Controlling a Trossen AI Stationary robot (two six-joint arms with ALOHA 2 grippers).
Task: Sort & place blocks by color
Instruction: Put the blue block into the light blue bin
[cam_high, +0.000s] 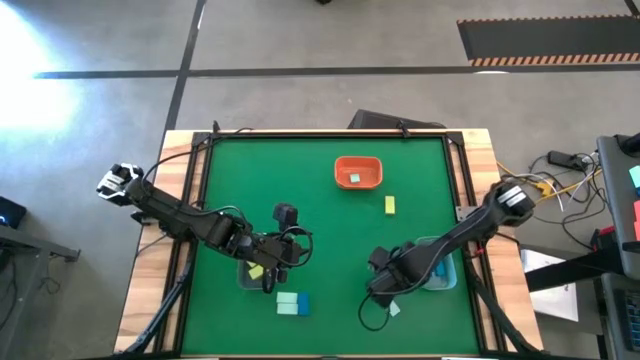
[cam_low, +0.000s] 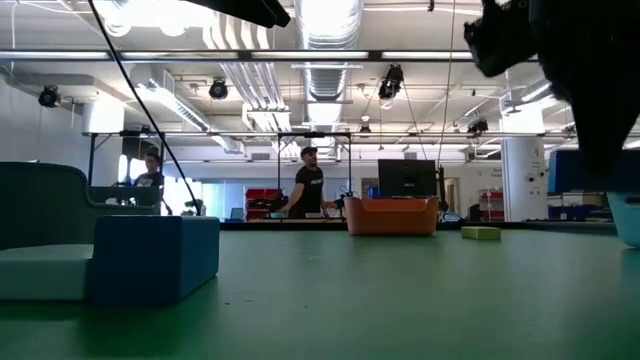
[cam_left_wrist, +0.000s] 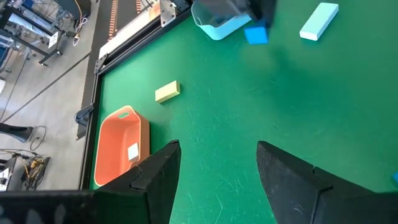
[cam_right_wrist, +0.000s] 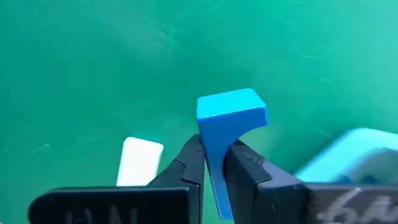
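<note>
Green table (cam_high: 320, 200): right jaws (cam_right_wrist: 214, 163) pinch a blue block (cam_right_wrist: 229, 118); left jaws (cam_left_wrist: 217, 165) spread, holding nothing.

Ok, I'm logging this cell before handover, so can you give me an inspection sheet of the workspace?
Surface: green mat on a wooden table.
Job's things: small yellow block loose on the mat; mint block and blue block side by side near the front; mint block inside the orange tray; yellow block in the clear left bin.
Clutter: nothing seen.
Grippers: right gripper fingers shut on a small blue block beside the bluish bin; left gripper open above the mat.
Cables: loose wires right of the table.
Surroundings: two people in the room behind.
</note>
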